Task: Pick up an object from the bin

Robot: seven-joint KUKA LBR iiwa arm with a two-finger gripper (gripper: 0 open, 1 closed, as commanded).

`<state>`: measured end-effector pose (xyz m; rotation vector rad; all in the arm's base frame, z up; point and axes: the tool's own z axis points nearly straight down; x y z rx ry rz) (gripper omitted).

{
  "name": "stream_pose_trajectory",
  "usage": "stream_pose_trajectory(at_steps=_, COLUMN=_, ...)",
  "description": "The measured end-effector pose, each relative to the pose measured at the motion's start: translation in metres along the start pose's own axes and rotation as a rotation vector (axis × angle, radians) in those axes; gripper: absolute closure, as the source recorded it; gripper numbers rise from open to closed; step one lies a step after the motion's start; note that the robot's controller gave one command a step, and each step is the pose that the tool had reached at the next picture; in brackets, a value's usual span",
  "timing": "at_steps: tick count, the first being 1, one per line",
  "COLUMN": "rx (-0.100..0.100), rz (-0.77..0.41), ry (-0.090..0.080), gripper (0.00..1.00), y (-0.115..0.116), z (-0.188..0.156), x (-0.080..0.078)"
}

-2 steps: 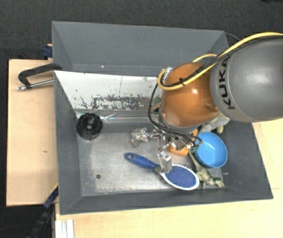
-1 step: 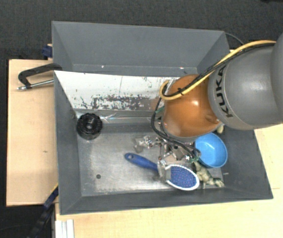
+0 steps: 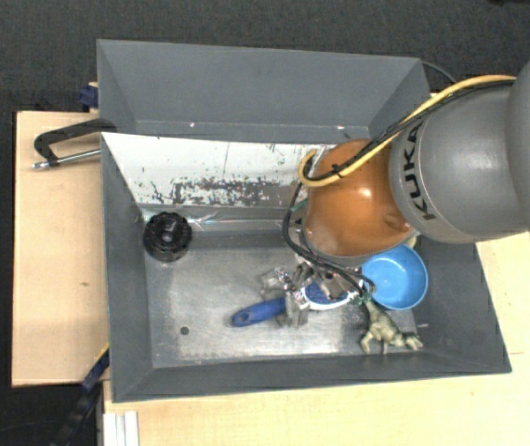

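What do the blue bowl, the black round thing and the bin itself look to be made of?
Blue bowl: probably plastic, judging by its even bright colour and smooth, softly glossy surface.
Black round thing: likely plastic or rubber. It is dull black and shaped like a cap or knob, and I can't tell more.
Bin: sheet metal with a matt grey finish, scuffed and scratched on its floor and back wall.

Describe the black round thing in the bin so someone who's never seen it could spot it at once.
In the grey metal bin, go to the floor's left end, below the scratched back wall. The black knob-like disc sits there alone, the only black thing; the blue bowl, blue-handled tool and greenish toy cluster at the right.
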<state>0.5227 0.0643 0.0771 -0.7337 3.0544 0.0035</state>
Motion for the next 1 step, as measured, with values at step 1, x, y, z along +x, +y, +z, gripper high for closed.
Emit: stream_pose_trajectory(at_steps=1, rx=0.007, rz=-0.144, ry=-0.012, gripper=1.00, y=-0.0024, z=-0.1576, x=0.0067)
